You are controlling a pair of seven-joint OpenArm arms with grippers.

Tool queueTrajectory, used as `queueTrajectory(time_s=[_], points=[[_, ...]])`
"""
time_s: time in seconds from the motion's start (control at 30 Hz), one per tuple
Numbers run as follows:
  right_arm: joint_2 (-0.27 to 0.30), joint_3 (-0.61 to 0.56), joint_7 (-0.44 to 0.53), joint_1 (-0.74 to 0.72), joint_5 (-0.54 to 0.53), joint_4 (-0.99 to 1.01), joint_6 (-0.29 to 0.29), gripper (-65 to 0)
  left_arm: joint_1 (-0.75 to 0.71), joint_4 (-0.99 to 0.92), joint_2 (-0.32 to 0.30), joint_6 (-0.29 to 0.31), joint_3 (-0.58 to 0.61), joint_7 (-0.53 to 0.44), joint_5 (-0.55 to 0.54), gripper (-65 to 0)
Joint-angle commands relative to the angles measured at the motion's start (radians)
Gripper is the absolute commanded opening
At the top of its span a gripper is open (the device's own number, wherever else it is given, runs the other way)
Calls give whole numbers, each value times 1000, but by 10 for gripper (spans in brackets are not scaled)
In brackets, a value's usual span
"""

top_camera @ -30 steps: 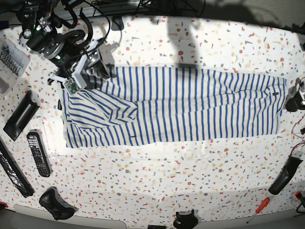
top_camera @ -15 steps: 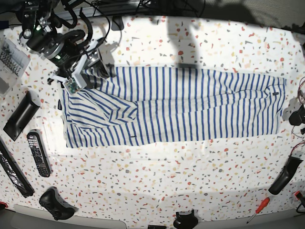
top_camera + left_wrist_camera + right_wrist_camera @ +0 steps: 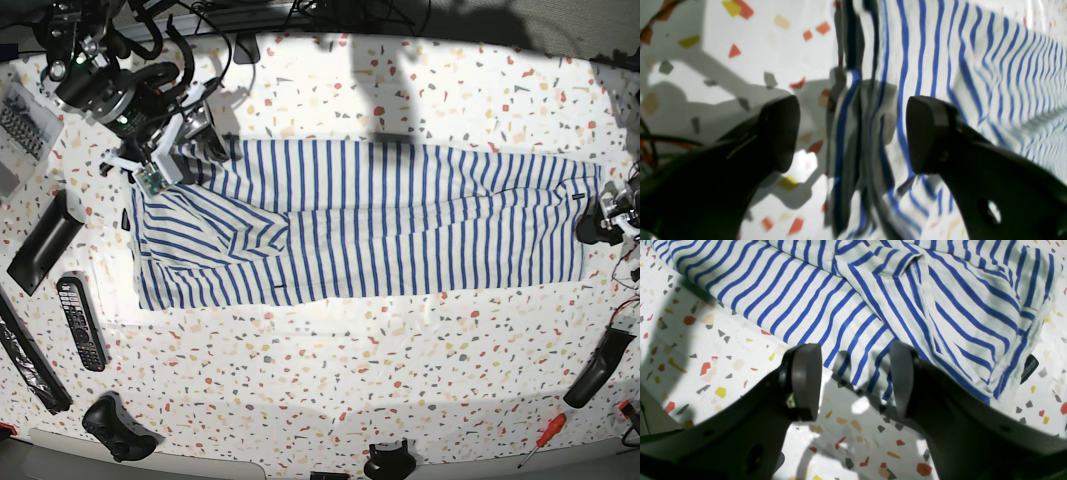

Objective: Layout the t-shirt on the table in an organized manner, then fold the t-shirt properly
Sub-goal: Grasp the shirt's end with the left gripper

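Note:
The t-shirt [image 3: 370,220], white with blue stripes, lies as a long flat band across the table [image 3: 330,400]. My right gripper [image 3: 172,160] sits at the shirt's far left corner. In the right wrist view it [image 3: 853,380] is open, raised over the shirt's hem [image 3: 873,340], and a dark tag [image 3: 1028,368] shows at the cloth's edge. My left gripper [image 3: 598,222] is at the shirt's right end. In the left wrist view it [image 3: 853,133] is open, with the bunched shirt edge [image 3: 857,140] standing between its fingers.
Left of the shirt lie a black bar [image 3: 45,240], a remote control [image 3: 80,322] and a long black strip [image 3: 30,355]. A game controller [image 3: 120,430], a black holder [image 3: 390,462], a red screwdriver [image 3: 540,440] and a black handle [image 3: 598,368] lie along the front edge.
My left gripper has shifted in from the table's right edge toward the shirt's right end. The right arm and the shirt have stayed almost still.

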State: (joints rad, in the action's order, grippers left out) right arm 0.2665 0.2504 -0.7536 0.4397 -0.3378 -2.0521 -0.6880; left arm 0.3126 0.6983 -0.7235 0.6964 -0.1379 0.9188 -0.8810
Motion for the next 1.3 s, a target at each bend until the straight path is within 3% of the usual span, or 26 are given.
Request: queueTrajectory(time_s=[0.0,0.1,0.47,0.73,0.97,1.03,1.2,1.27], points=[[10,5,18,-5,-14,-22,0,-336,4,10,-37,2,-5,10,0,-195],[11,5,18,-5,-14,-22,0,-336,-30,9,-45,2,-5,42,-28,-195],[11,5,20,-5,-15,-22,0,-336,-94,9,-32,2,-5,209,-394,-195],[11,5,20,-5,-15,-22,0,-336,-93,9,-19,2,-5,223,-412,-195],[11,5,19,-7,-15,-22,0,-336,-94,9,-19,2,-5,171,-410,-210],[11,5,19,-7,-15,-22,0,-336,-94,9,-19,2,-5,157,-410,-260],[11,5,19,-7,-15,-22,0,-336,-94,9,-20,2,-5,127,-410,-549],[10,5,19,-7,-15,-22,0,-336,-93,9,-20,2,-5,127,-411,-608]])
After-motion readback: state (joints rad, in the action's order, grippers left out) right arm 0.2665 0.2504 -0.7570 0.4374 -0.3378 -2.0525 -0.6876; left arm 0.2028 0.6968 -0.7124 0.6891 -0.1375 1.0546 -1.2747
